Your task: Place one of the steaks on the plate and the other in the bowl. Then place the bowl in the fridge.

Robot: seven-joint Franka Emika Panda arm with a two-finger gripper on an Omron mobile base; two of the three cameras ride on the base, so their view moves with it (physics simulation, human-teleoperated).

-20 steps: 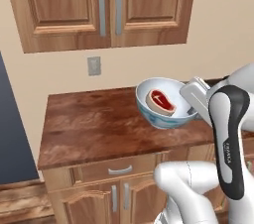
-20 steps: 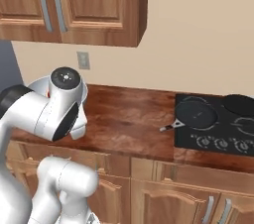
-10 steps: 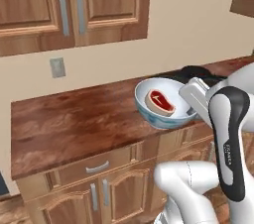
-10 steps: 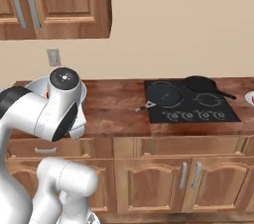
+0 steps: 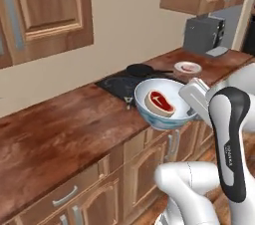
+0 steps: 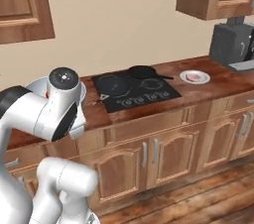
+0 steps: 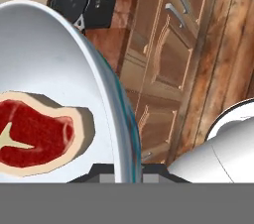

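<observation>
Left base view, frame centre: deep white-and-blue bowl (image 5: 162, 104) carried off the bench, red raw steak (image 5: 160, 102) inside, pincer (image 5: 195, 100) clamped on its right rim; best kept level and driven gently toward the fridge.

Arm bent, raised at chest height; claw (image 5: 195, 111) apparently pinched on bowl (image 5: 160, 103) rim.
</observation>
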